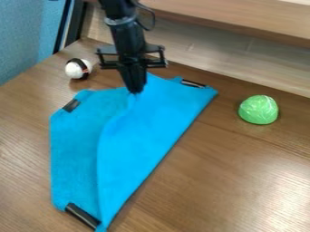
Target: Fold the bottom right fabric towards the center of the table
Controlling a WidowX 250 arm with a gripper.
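The blue fabric [142,136] lies across the middle and left of the table, its right part folded over so a long loose edge runs from the front corner up toward the gripper. The black gripper [135,92] hangs straight down over the fabric's upper middle, shut on a pinch of the cloth, which creases below the fingertips. Dark strips show at the fabric's upper left, upper right and front left corners. What lies under the folded layer is hidden.
A green dome-shaped object [259,109] sits on the table at the right. A white and black ball [78,69] rests at the upper left. A wooden ledge [242,22] runs along the back.
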